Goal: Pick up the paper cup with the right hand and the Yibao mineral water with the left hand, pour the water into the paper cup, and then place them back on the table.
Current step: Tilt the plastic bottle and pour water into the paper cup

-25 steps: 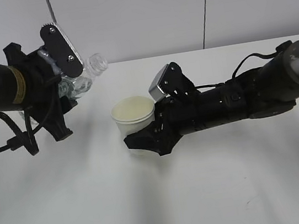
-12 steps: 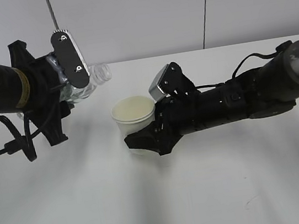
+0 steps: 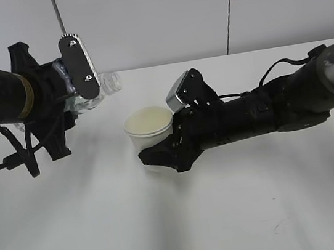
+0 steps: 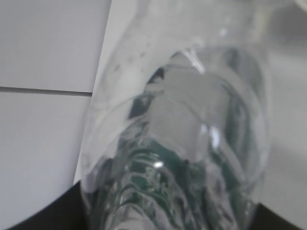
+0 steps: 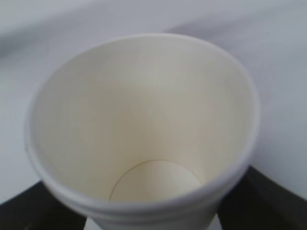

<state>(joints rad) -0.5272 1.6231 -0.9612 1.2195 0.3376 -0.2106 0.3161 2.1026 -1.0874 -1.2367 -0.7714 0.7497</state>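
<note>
both pickups look done: the left hand (image 3: 78, 88) is closed around the yibao mineral water (image 3: 96, 88), carried in the air at the far left, and the right hand (image 3: 159, 154) clasps the paper cup (image 3: 149, 130) low on its wall near the middle of the desk (image 3: 229, 215). whether the cup's base is just off the desk or touching it cannot be told from here. the pour itself seems not yet made: in the right wrist view the paper cup (image 5: 144, 129) shows a dry cream floor with no water in it. what is left, by this reckoning, is bringing the neck over the rim, tipping further, then setting both down.

the bottle lies close to level, its long axis running left to right, the open neck aimed right and a little up, well short of the cup, up and to the left. the cup stands upright, mouth upward.
</note>
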